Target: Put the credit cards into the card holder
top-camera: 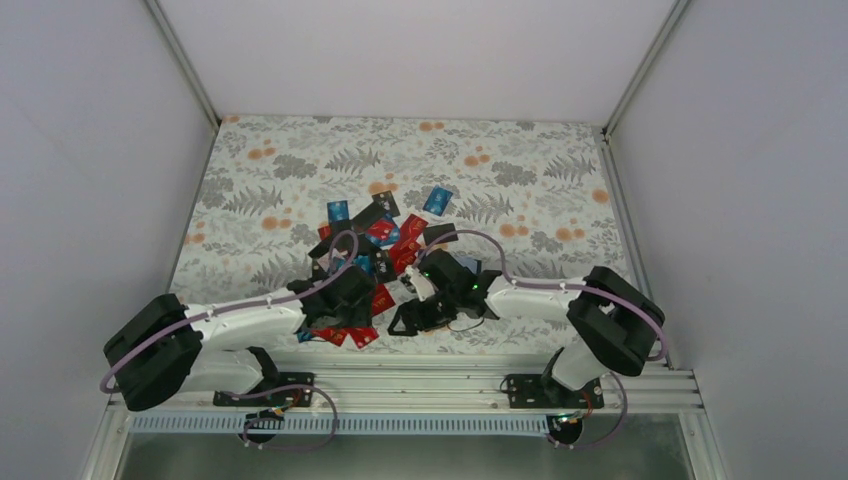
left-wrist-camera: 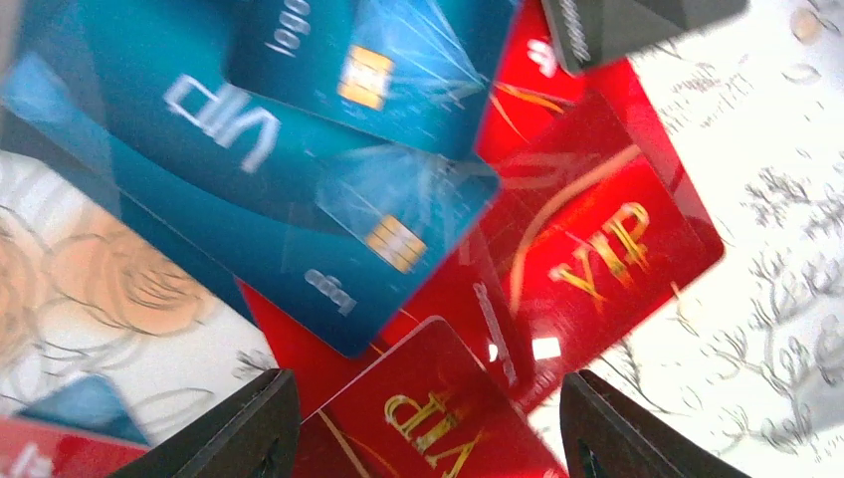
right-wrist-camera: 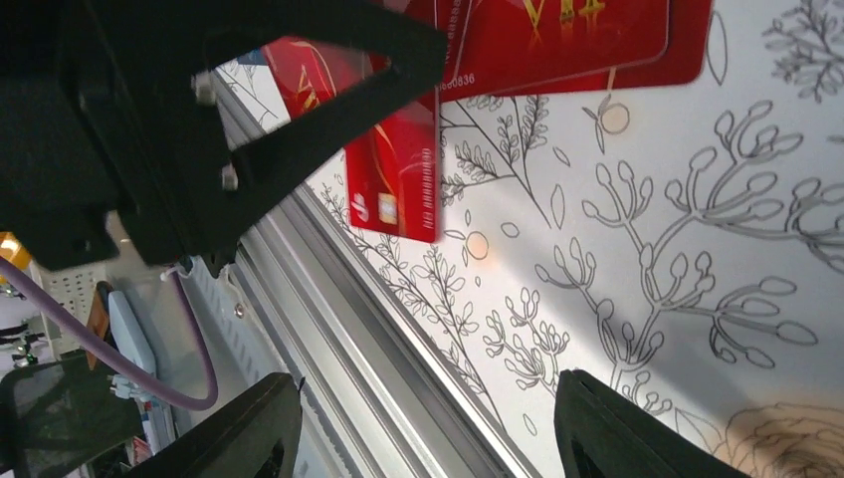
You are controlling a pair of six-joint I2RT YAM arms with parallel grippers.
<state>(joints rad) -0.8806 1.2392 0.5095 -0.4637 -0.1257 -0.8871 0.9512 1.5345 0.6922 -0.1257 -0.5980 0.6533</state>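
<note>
The credit cards (top-camera: 392,242), red, blue and a few black, lie in a loose heap mid-table. My left gripper (top-camera: 350,308) hangs open low over the heap's near side. In the left wrist view my left gripper (left-wrist-camera: 428,443) straddles a red VIP card (left-wrist-camera: 438,413), with overlapping blue cards (left-wrist-camera: 299,189) and another red card (left-wrist-camera: 597,239) beyond. My right gripper (top-camera: 405,322) is open and empty, pointing at the table's near edge; in its own view my right gripper (right-wrist-camera: 428,438) spans the rail. I cannot pick out the card holder; the arms cover part of the heap.
The metal rail (right-wrist-camera: 378,349) runs along the table's near edge, just under the right gripper. The left arm's black gripper body (right-wrist-camera: 179,110) is close in front of the right wrist camera. Red cards (right-wrist-camera: 398,169) lie by the rail. Floral cloth (top-camera: 500,170) covers the table.
</note>
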